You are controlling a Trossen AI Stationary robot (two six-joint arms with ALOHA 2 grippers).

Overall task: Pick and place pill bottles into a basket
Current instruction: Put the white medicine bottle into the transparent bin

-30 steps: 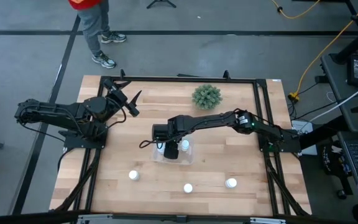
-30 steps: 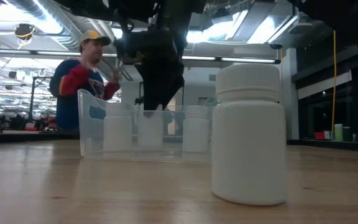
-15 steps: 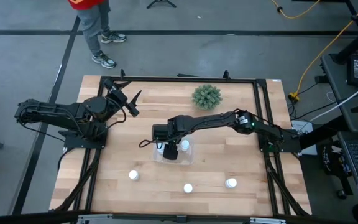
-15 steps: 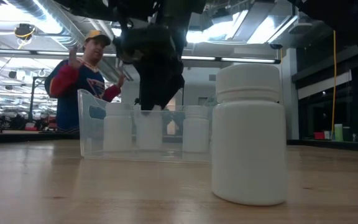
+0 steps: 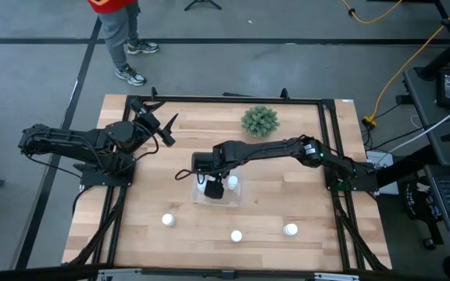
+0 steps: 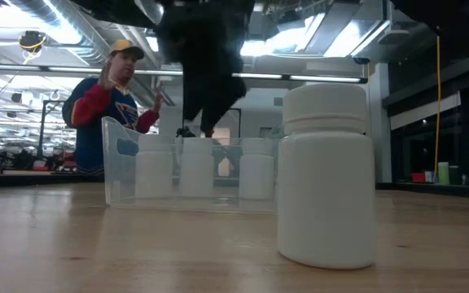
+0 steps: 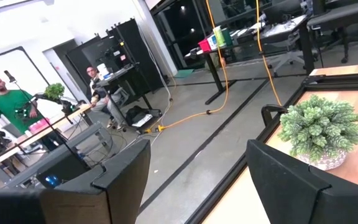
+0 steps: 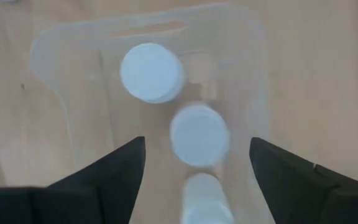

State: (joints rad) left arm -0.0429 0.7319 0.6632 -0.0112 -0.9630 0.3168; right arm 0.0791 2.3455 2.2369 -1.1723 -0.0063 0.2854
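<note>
The clear basket [image 5: 219, 191] sits mid-table with three white pill bottles standing in it [image 8: 152, 73], [image 8: 199, 135], [image 8: 204, 199]; the low view shows them upright on its floor [image 6: 195, 167]. My right gripper [image 5: 209, 181] hangs open just above the basket [image 6: 137, 175], its fingers [image 8: 114, 171] apart on either side of the bottles and touching none. Three more bottles stand on the wood near the front edge [image 5: 168, 220], [image 5: 237, 235], [image 5: 291, 229]. My left gripper [image 5: 161, 129] waits open at the far left, raised off the table.
A green spiky plant [image 5: 259, 121] stands at the far side of the table, also in the left wrist view [image 7: 319, 130]. A black frame [image 5: 323, 148] runs around the tabletop. A person [image 6: 108, 106] stands beyond the far edge.
My right gripper has opened and let go of a bottle, which now stands in the basket. The gripper has risen out of the basket, so its fingertips now hang above the rim.
</note>
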